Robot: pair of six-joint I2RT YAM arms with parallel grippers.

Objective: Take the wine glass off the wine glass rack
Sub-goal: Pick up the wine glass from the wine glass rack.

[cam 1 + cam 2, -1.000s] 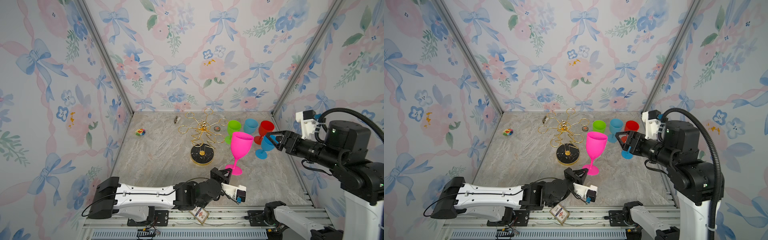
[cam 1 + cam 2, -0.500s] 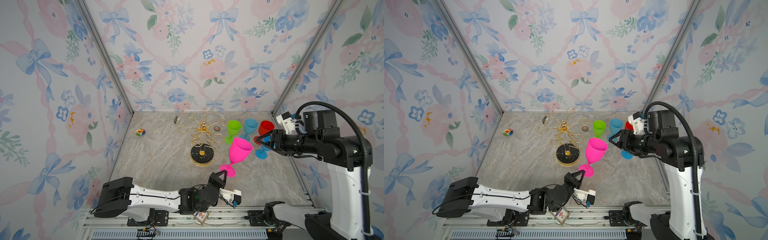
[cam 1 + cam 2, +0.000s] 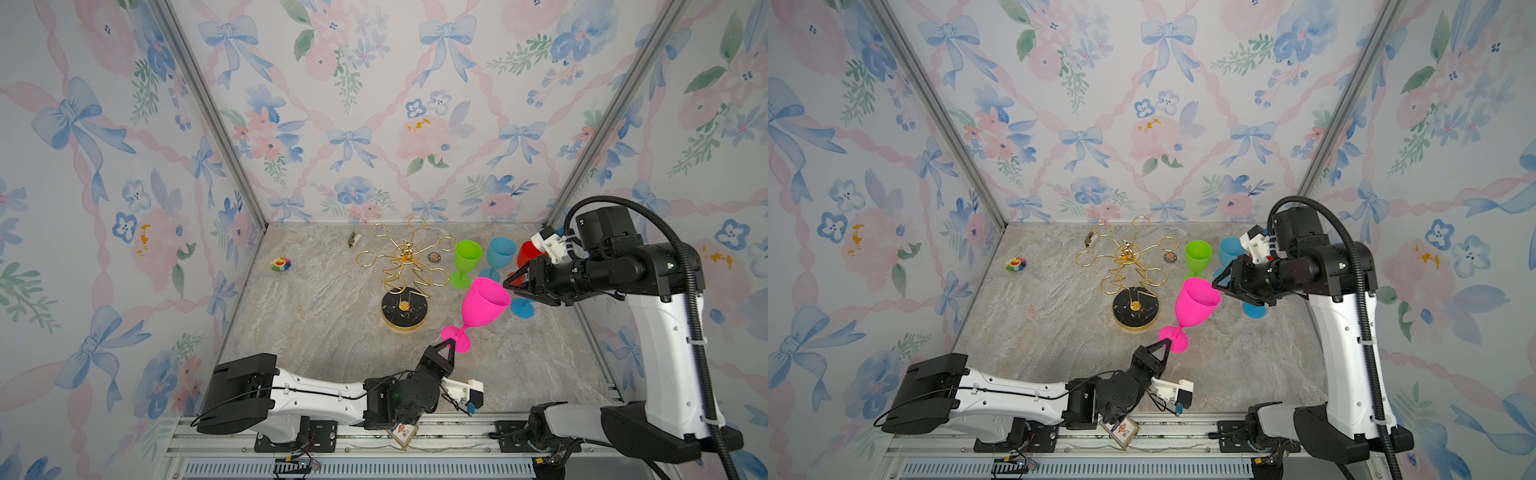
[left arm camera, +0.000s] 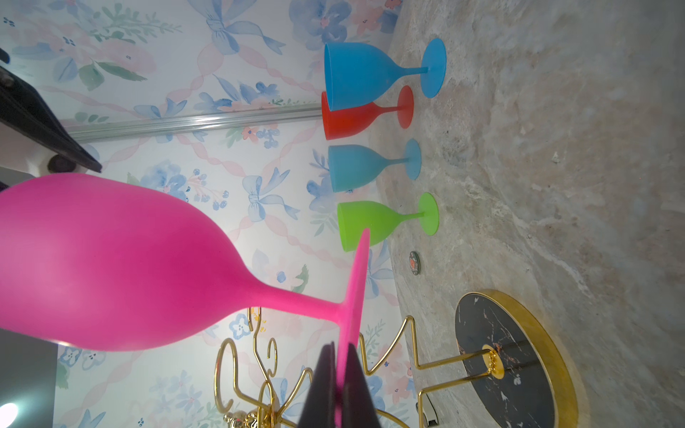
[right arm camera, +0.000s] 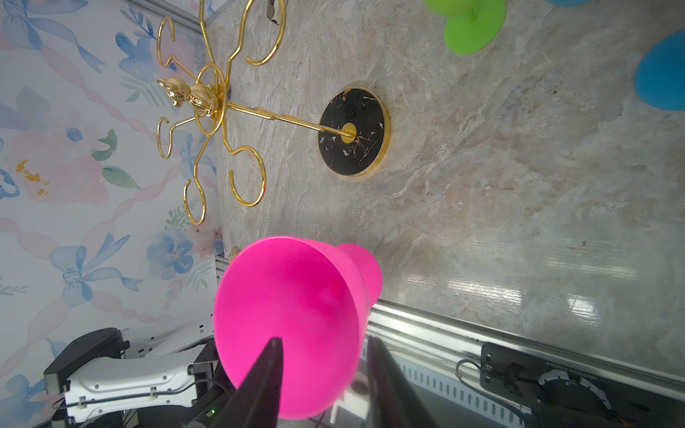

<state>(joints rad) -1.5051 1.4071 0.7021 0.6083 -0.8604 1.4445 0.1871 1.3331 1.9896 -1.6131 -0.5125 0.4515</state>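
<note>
The pink wine glass (image 3: 484,305) (image 3: 1196,303) hangs tilted above the table, off the wine glass rack (image 3: 405,266), whose gold loops are all bare. My left gripper (image 3: 449,343) (image 4: 341,348) is shut on the edge of the glass's round foot and holds it up from below. My right gripper (image 3: 509,291) (image 5: 323,339) is at the rim of the bowl (image 5: 289,315). Its jaws are open and straddle the wall, one finger over the mouth and one outside, with a gap still showing. The rack's black base (image 5: 350,131) stands just to the left of the glass.
A green glass (image 3: 467,257), two blue glasses (image 4: 370,70) (image 4: 356,166) and a red one (image 4: 352,118) stand upright at the back right, behind my right arm. A small colourful toy (image 3: 280,264), a metal clip (image 3: 354,240) and a round badge (image 3: 434,257) lie near the back.
The pink glass went from being held upright in the air by its foot to being lowered a little and tipped to the right. My right arm swung in to its rim and its jaws narrowed.
</note>
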